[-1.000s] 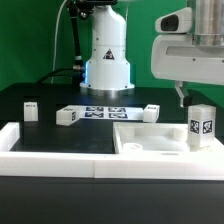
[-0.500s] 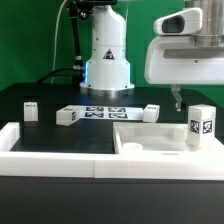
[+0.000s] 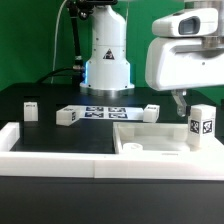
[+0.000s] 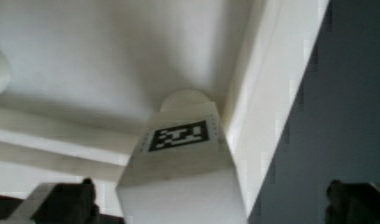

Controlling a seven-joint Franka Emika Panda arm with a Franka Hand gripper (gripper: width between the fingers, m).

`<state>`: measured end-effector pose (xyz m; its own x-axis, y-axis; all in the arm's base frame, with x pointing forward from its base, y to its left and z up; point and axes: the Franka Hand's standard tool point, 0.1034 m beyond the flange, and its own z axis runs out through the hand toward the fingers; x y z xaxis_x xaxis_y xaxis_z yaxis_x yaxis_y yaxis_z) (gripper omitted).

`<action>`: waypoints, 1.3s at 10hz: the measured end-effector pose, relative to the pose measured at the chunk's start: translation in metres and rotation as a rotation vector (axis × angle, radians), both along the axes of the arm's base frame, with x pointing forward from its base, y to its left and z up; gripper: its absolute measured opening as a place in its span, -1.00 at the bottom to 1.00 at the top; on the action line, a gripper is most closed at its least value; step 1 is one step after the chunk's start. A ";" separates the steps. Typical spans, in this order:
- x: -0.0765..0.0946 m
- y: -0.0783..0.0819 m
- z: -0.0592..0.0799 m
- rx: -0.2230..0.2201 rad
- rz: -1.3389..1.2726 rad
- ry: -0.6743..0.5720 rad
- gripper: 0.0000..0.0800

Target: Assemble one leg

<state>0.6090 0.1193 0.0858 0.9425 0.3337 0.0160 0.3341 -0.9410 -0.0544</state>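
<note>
The leg is a small white post with a black-and-white tag. It stands upright on the large flat white panel at the exterior view's right. My gripper hangs just above it, slightly toward the exterior view's left. In the wrist view the leg reaches up between my two dark fingertips, which stand wide apart on either side without touching it. The gripper is open and empty.
Three more small white posts stand on the black table: one at the far left, one by the marker board, one at mid right. The marker board lies before the robot base. A white rail runs along the front.
My gripper has turned nearly in place, at about the same height above the standing leg. The leg and the other parts have not moved.
</note>
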 end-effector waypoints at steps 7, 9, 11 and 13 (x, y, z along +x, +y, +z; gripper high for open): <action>0.000 -0.003 -0.001 -0.006 0.111 -0.006 -0.27; 0.000 -0.003 -0.001 0.001 -0.007 0.002 -0.27; 0.000 -0.005 -0.001 0.012 -0.171 0.012 -0.27; 0.001 -0.003 -0.001 0.023 -0.386 0.024 -0.27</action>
<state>0.6096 0.1165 0.0844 0.9989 -0.0459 -0.0046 -0.0461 -0.9956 -0.0810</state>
